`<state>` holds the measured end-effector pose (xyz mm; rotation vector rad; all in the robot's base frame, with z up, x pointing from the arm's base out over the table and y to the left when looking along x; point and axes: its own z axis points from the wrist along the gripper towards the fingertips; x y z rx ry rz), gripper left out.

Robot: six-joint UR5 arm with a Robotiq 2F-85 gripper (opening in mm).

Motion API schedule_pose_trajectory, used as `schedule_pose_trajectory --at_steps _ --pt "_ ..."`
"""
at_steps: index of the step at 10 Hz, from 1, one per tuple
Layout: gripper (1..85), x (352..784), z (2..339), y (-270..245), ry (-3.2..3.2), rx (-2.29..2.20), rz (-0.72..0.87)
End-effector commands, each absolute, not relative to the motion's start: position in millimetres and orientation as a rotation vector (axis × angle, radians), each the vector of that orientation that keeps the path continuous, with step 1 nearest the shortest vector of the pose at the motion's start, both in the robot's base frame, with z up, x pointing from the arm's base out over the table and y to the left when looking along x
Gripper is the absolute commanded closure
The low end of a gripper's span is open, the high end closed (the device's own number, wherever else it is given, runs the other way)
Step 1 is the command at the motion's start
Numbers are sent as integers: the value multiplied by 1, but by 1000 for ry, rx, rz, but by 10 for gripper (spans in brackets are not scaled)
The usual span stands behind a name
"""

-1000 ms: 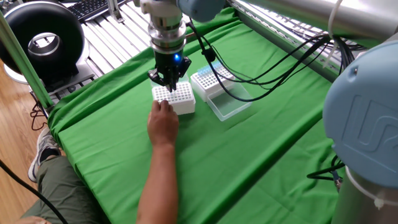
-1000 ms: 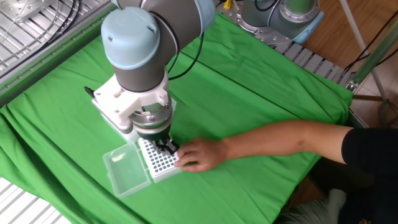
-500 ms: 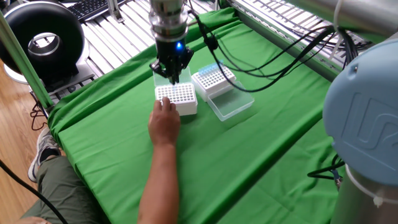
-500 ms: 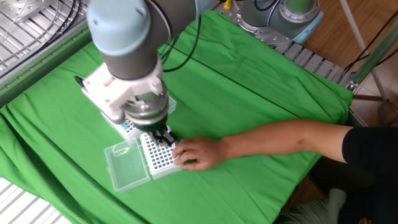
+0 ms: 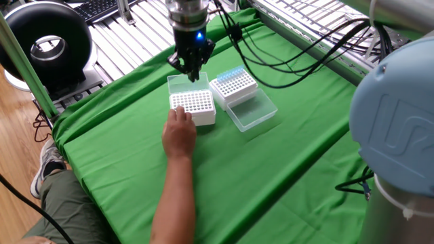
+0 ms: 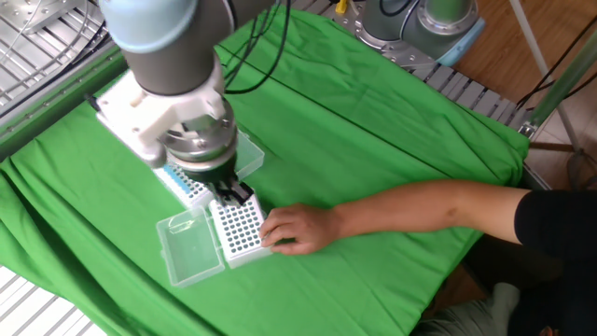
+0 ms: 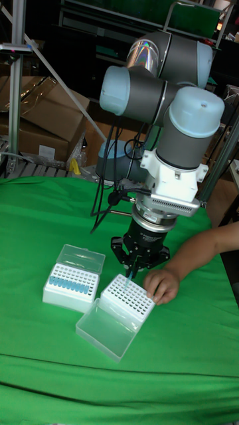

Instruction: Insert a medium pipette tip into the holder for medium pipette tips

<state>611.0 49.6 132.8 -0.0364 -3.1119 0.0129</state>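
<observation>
Two white tip holders stand side by side on the green cloth. The nearer holder [image 5: 193, 106] [image 6: 235, 230] [image 7: 130, 299] shows a grid of holes, and a person's hand [image 5: 180, 130] [image 6: 295, 230] [image 7: 162, 286] presses on its edge. The other holder [image 5: 232, 84] [image 6: 183, 185] [image 7: 72, 283] carries blue-topped tips. I cannot tell which holder is the medium one. My gripper [image 5: 193, 72] [image 6: 233, 194] [image 7: 134, 263] hangs just above the far edge of the nearer holder. Its fingers are drawn together on a thin pale pipette tip [image 7: 132, 271] that points down.
A clear open lid [image 5: 253, 112] [image 6: 190, 249] [image 7: 109, 329] lies hinged beside the nearer holder. The person's forearm [image 5: 175, 196] [image 6: 429, 207] reaches across the cloth from the table's edge. Black cables [image 5: 285, 64] trail from the arm over the far side.
My gripper has risen from the top of the nearer holder and drifted slightly toward its far edge. The hand has stayed on the holder.
</observation>
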Motion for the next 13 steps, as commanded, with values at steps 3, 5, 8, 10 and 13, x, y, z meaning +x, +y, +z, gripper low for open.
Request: schedule_pose_trajectory --at_steps 3,5,8,10,13 --pt "847 630 134 16 -3144 69 42" --pt "847 631 134 0 -3140 86 52" --pt "847 629 131 -11 -3146 98 42" --pt "847 628 128 -13 -3149 103 30" --pt "847 626 120 -16 -3156 116 26"
